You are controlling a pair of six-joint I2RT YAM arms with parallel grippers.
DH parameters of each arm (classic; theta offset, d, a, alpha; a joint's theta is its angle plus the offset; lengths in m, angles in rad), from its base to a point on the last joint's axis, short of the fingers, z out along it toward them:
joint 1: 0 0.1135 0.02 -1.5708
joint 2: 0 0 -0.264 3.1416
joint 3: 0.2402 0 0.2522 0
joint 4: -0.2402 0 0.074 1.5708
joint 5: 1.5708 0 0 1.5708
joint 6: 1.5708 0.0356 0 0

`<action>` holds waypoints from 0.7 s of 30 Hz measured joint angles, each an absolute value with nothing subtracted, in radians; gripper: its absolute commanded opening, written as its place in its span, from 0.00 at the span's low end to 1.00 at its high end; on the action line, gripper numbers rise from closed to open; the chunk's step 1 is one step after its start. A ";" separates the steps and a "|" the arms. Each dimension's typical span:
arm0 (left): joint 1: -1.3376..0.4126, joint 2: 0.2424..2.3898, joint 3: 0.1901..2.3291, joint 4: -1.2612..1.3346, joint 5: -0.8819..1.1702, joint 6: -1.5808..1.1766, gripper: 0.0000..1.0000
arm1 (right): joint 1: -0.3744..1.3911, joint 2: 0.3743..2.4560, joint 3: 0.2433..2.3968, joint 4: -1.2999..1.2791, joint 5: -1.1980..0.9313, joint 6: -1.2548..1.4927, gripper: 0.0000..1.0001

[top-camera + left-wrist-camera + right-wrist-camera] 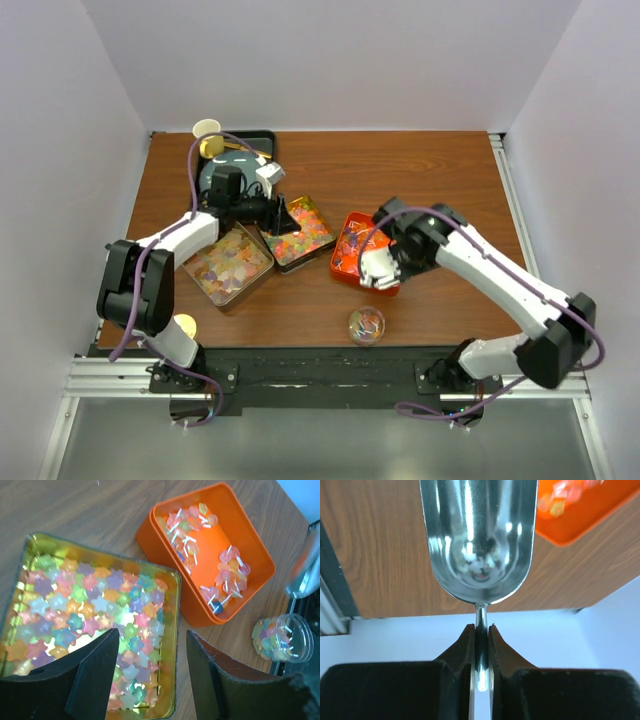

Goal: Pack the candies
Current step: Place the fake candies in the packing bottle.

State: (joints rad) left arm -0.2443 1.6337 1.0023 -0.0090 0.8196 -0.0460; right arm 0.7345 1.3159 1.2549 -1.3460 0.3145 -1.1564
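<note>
My right gripper [481,630] is clamped on the slim stem of the metal scoop [479,540], whose bowl looks empty. A loaded scoop could twist in that narrow grip and spill short of the small clear jar [366,325] near the table's front edge. Candies [90,615] fill the gold tin [172,640], and more lie in the orange box [196,604]. My left gripper [152,635] hovers over the tin, jaws apart. My right arm reaches inward, elbow bent.
</note>
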 measured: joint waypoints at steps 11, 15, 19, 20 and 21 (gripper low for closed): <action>-0.345 1.599 0.856 0.044 0.805 -0.043 0.58 | 0.521 1.659 1.528 -1.343 0.381 -1.010 0.00; -0.361 1.590 0.852 0.138 0.843 -0.138 0.38 | 0.525 1.726 1.626 -1.338 0.356 -0.974 0.00; -0.364 1.628 0.853 0.348 0.927 -0.334 0.14 | 0.545 1.739 1.691 -1.338 0.314 -0.949 0.00; -0.366 1.649 0.853 0.410 0.949 -0.384 0.09 | 0.558 1.738 1.697 -1.338 0.306 -0.945 0.00; -0.370 1.674 0.854 0.471 0.968 -0.437 0.08 | 0.573 1.737 1.698 -1.338 0.297 -0.941 0.00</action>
